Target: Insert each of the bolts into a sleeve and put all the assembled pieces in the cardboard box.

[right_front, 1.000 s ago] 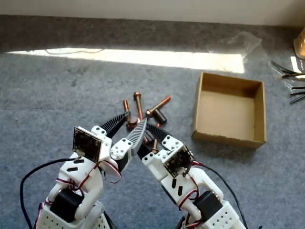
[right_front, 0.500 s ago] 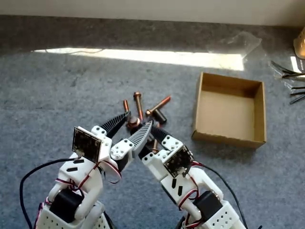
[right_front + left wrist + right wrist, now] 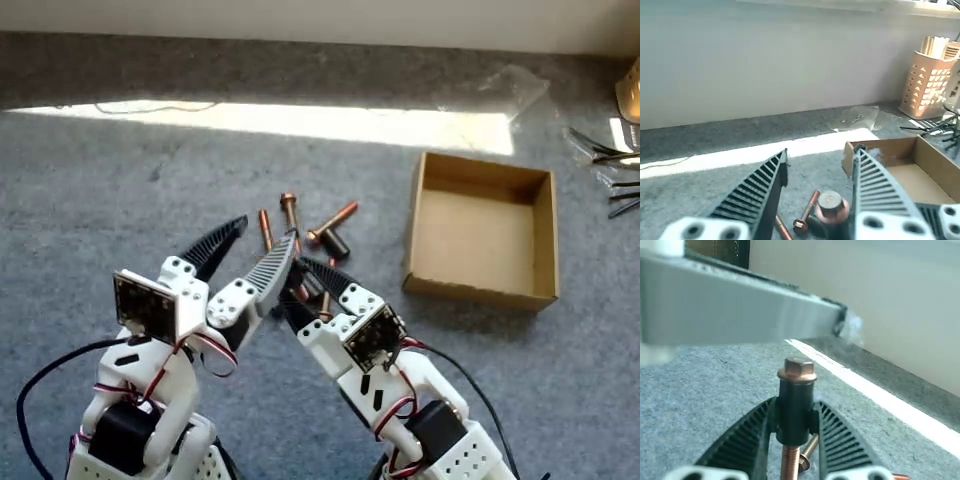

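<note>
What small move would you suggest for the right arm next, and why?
Probably lift the right gripper and start swinging toward the box: it is shut on a sleeve with a bolt already through it, and the left gripper is open.

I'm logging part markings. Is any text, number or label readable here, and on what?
None can be read. The cardboard box, the loose bolts and the sleeve in the right gripper show no print; any marks on the wrist boards are too small to read.
</note>
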{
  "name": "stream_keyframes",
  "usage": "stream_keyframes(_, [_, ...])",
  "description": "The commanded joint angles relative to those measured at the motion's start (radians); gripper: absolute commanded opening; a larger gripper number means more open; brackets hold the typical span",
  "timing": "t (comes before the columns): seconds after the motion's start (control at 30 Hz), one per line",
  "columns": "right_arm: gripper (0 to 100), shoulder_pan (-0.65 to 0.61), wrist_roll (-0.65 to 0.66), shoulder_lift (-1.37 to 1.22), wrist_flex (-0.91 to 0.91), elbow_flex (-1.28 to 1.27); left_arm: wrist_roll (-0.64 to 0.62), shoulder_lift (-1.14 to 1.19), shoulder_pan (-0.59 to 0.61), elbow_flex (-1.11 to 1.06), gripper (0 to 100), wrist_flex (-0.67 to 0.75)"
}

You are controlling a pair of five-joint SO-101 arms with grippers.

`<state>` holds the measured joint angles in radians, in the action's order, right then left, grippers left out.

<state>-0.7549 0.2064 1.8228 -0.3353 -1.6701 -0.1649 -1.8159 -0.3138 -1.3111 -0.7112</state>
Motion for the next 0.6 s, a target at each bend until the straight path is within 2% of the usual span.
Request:
stream_keyframes(0.0, [0.5, 0.001, 0.012, 0.015, 0.002, -0.143, -0.003, -0.013, 0.058, 0.062, 21, 0.006])
stream_keyframes(0.17, [0.5, 0.002, 0.012, 0.012, 0.002, -0.143, -0.003, -0.013, 0.094, 0.062, 20, 0.006])
stream_keyframes(0.4, [0.5, 0.033, 0.012, 0.013, -0.031, -0.143, 0.000, -0.013, 0.202, 0.050, 7, 0.005])
stream_keyframes(0.57, [0.5, 0.084, 0.012, 0.015, -0.030, -0.143, 0.000, -0.013, 0.283, 0.005, 1, 0.005])
